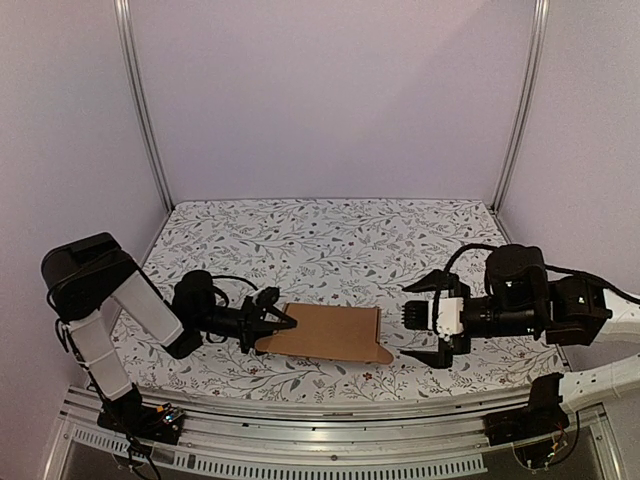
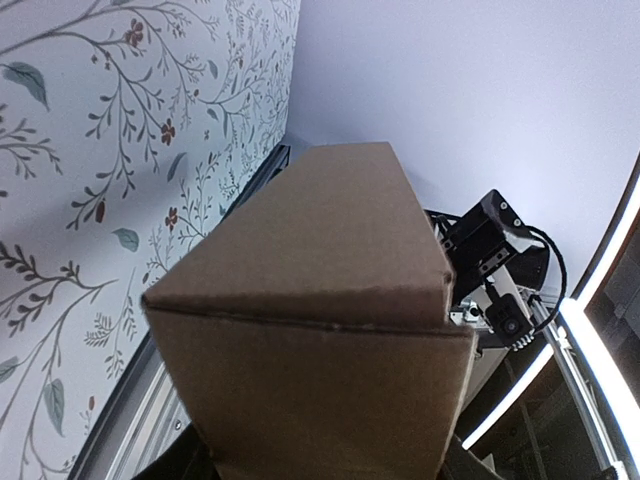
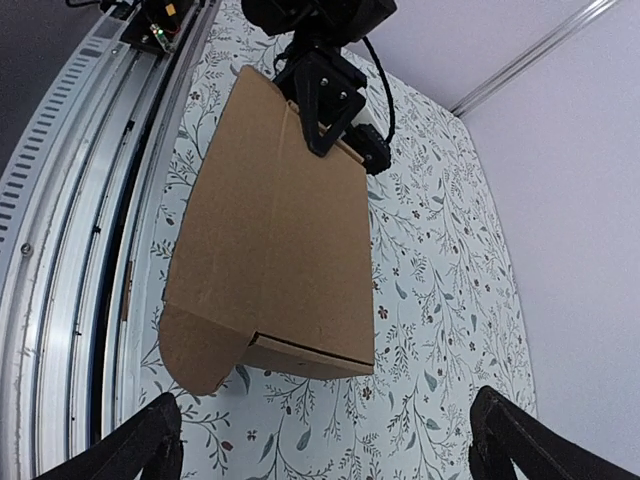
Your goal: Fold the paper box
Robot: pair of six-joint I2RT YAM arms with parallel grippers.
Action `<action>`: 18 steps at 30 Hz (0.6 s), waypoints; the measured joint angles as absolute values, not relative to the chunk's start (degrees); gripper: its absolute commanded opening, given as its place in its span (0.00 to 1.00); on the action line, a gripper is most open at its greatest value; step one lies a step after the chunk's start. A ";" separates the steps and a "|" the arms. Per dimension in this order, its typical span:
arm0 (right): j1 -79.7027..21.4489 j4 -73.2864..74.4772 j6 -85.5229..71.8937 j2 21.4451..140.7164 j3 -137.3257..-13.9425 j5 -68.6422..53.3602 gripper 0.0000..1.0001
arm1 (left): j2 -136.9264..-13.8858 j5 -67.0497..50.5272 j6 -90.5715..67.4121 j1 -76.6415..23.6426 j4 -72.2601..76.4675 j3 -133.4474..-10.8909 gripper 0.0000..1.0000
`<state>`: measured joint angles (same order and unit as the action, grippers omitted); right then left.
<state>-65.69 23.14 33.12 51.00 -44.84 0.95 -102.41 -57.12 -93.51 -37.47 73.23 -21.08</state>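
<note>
The paper box [image 1: 325, 333] is a flattish brown carton lying lengthwise over the floral table. My left gripper [image 1: 280, 322] is shut on its left end; from the right wrist its black fingers [image 3: 335, 110] show clamped on the far end of the box [image 3: 280, 230]. A rounded flap [image 3: 195, 355] sticks out at the corner nearest the rail. The box [image 2: 320, 300] fills the left wrist view and hides that gripper's fingers. My right gripper [image 1: 427, 320] stands wide open just right of the box, apart from it, with nothing between its fingertips [image 3: 140, 440].
A floral cloth [image 1: 320, 240] covers the table. An aluminium rail [image 1: 330, 425] runs along the near edge, close to the box. Upright frame posts [image 1: 145, 110] and pale walls close in the back and sides.
</note>
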 measured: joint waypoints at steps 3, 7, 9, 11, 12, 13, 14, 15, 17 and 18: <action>-69.23 23.64 40.64 51.64 -44.84 5.37 0.99 | -102.24 -57.93 -94.50 -37.47 74.15 -21.10 0.40; -71.66 23.38 48.93 52.31 -44.77 10.79 0.99 | -100.92 -58.83 -95.24 -37.47 74.56 -21.17 0.40; -72.75 22.76 52.21 52.49 -44.51 13.08 0.99 | -99.98 -59.27 -95.59 -37.47 74.72 -21.17 0.40; -74.06 21.93 55.05 52.66 -44.29 14.90 0.99 | -98.63 -59.68 -95.70 -37.47 74.81 -21.17 0.41; -74.87 21.45 56.53 52.80 -44.23 15.92 0.99 | -98.00 -59.79 -95.74 -37.47 74.83 -21.17 0.41; -75.75 20.95 57.91 52.93 -44.18 16.78 0.99 | -97.32 -59.94 -95.77 -37.47 74.91 -21.17 0.41; -76.69 20.23 59.31 53.04 -44.10 17.85 0.99 | -96.64 -60.07 -95.77 -37.47 74.96 -21.17 0.41; -77.67 19.38 60.62 53.08 -43.90 18.83 0.99 | -95.94 -60.25 -95.77 -37.47 74.98 -21.17 0.41; -79.61 17.65 63.22 53.08 -43.38 20.60 0.99 | -94.24 -60.80 -95.72 -37.47 75.13 -21.17 0.41; -80.75 16.71 64.60 53.10 -43.07 21.50 0.99 | -93.73 -60.93 -95.70 -37.47 75.29 -21.17 0.41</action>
<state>-80.75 16.71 64.60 53.10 -43.07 21.50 -93.73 -60.93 -95.70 -37.47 75.29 -21.17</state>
